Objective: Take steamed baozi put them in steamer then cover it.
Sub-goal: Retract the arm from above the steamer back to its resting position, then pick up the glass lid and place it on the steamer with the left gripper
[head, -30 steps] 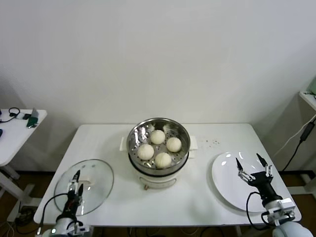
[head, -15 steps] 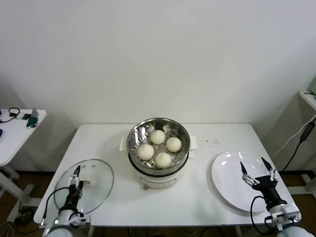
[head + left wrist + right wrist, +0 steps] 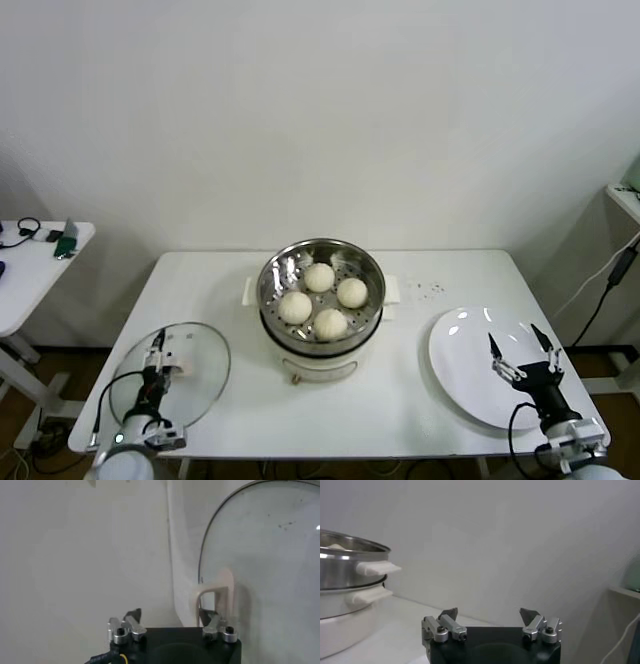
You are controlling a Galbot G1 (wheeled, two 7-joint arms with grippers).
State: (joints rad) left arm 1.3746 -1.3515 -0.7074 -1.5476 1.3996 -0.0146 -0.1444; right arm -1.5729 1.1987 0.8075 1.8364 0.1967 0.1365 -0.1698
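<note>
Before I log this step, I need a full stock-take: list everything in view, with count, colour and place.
steamed baozi: four, cream-white, inside the steamer
steamer: one, shiny steel on a white pot base, table centre
cover: one, clear glass with cream handle, lying on the table's near-left corner
plate: one, white, bare, table's near-right
table: one, white
side table: one, white, far left, small items on it
left gripper: over the cover's handle, fingers either side of it
right gripper: open, above the plate
</note>
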